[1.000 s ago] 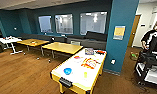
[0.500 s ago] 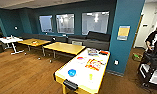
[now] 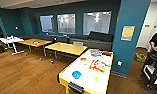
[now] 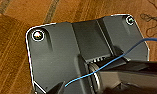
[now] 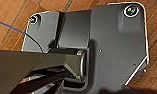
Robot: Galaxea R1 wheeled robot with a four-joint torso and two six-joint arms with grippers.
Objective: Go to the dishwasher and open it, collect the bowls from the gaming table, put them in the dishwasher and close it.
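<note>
The gaming table (image 3: 87, 80) stands just ahead and slightly right in the head view, a long white top with red, orange and blue graphics and a yellow rim. A bright blue bowl (image 3: 76, 74) sits on its near end. A small yellow bowl (image 3: 96, 79) sits to the right of it, blurred. The dishwasher is out of view. Both wrist views look down over the robot's dark plate onto wooden floor (image 4: 14, 62).
Yellow-topped tables (image 3: 66, 48) stand behind the gaming table, a white table (image 3: 10, 40) at far left, and a dark sofa (image 3: 99, 40) under the windows. A teal pillar (image 3: 130, 37) rises at right. A person (image 3: 156, 42) stands by a cart (image 3: 154, 72). Open wood floor (image 3: 24, 72) lies to the left.
The camera has driven forward and turned a little. The gaming table now looms larger and nearer, and its near end reaches the picture's lower edge. The bowls have not moved on it.
</note>
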